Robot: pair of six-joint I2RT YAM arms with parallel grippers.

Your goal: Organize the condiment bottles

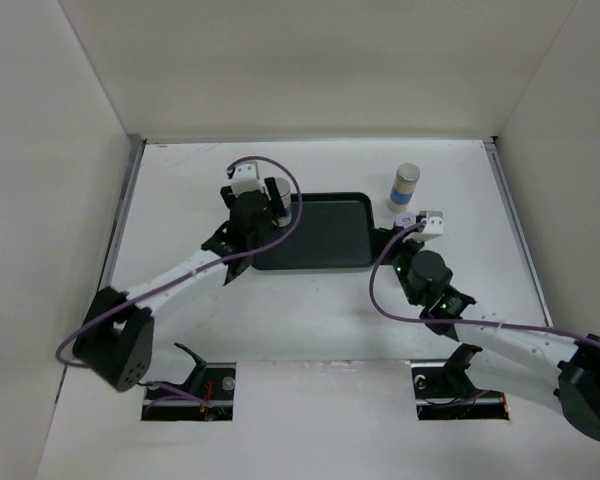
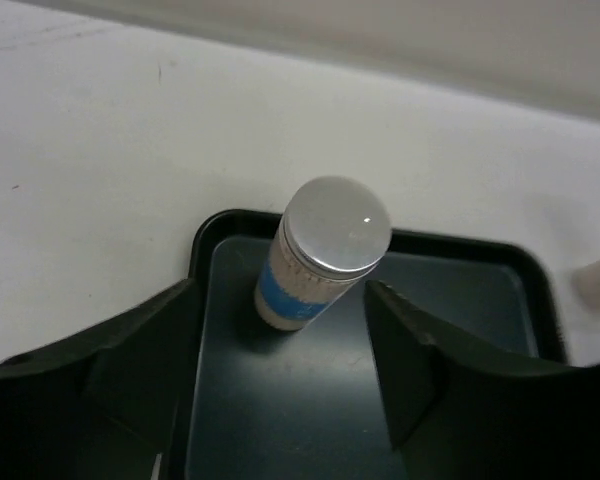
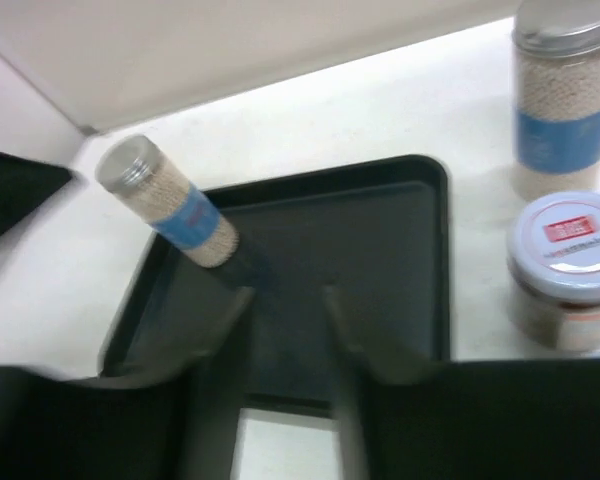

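Note:
A whitish bottle (image 2: 320, 255) with a blue band and grey cap stands in the far left corner of the black tray (image 2: 450, 330). It also shows in the top view (image 1: 279, 189) and the right wrist view (image 3: 170, 205). My left gripper (image 2: 280, 345) is open and empty, its fingers just short of this bottle. A second whitish bottle (image 1: 406, 187) stands on the table right of the tray, and shows in the right wrist view (image 3: 565, 100). A brown jar (image 3: 563, 272) with a pale lid stands in front of it. My right gripper (image 3: 285, 305) is open and empty over the tray's near right part. No other jar shows.
White walls enclose the table on three sides. The tray (image 1: 325, 235) lies mid-table between the two arms. The right arm (image 1: 480, 325) crosses the near right of the table, the left arm (image 1: 180, 270) the near left.

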